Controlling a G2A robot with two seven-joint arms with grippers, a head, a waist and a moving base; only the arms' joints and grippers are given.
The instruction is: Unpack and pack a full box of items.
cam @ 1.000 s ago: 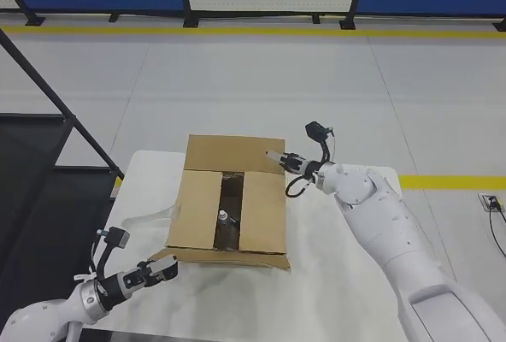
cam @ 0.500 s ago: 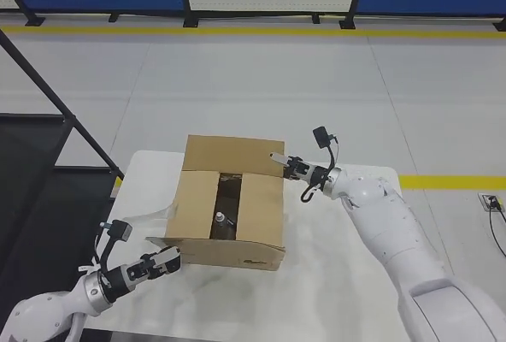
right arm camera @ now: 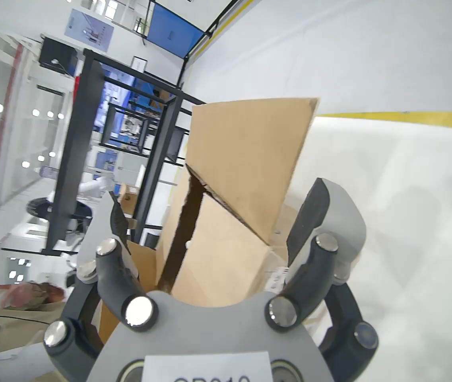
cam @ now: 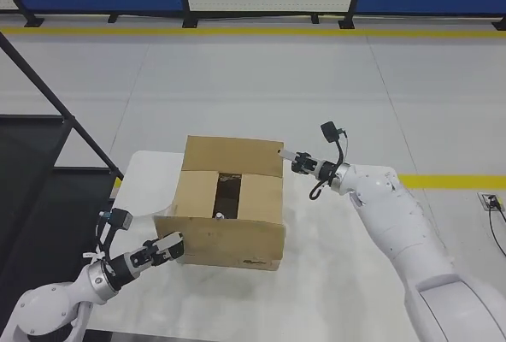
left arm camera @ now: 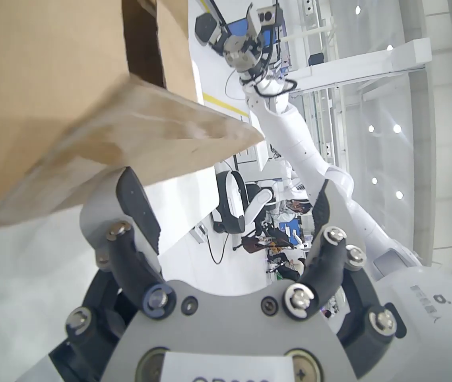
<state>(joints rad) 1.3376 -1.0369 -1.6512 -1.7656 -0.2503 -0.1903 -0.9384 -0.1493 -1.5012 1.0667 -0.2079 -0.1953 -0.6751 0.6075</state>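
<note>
Where the brown cardboard box (cam: 236,205) stands mid-way across the white worktop (cam: 330,274), its top flaps lie nearly closed, with a dark gap between them. Left hand (cam: 174,248), fingers spread, at the box's near left corner. Right hand (cam: 282,154), fingers likewise apart, at the far right corner by the rear flap.

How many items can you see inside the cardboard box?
1: a white bottle top shows in the gap between the two folded flaps of the cardboard box. More may be hidden beneath them.
</note>
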